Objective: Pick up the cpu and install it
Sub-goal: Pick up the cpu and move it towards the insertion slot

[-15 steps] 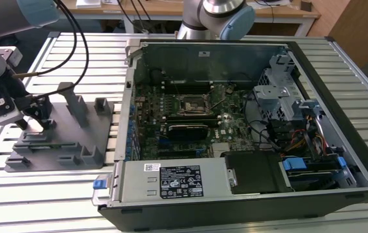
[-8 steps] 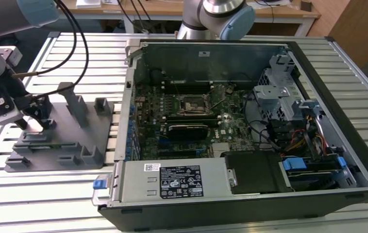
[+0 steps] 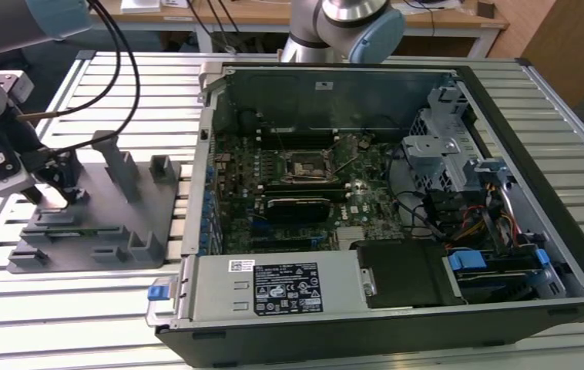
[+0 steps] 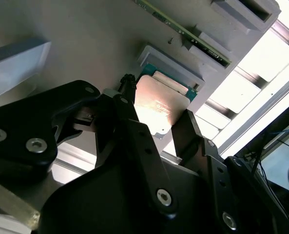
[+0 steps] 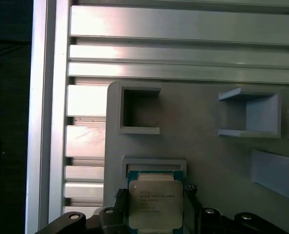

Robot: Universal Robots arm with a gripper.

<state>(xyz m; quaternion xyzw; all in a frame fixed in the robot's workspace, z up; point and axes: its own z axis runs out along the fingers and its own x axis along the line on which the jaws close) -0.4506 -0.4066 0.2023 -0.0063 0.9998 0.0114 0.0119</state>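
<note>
Gripper [image 5: 155, 212] grasps the cpu [image 5: 155, 199] between its fingertips at the tray pocket [image 5: 154, 162]; pick-up stage, seemingly wanting a level lift.

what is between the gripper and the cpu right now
Nothing. In both wrist views the gripper straddles the cpu, which lies at its pocket on the gray fixture, with no other object in between.
</note>
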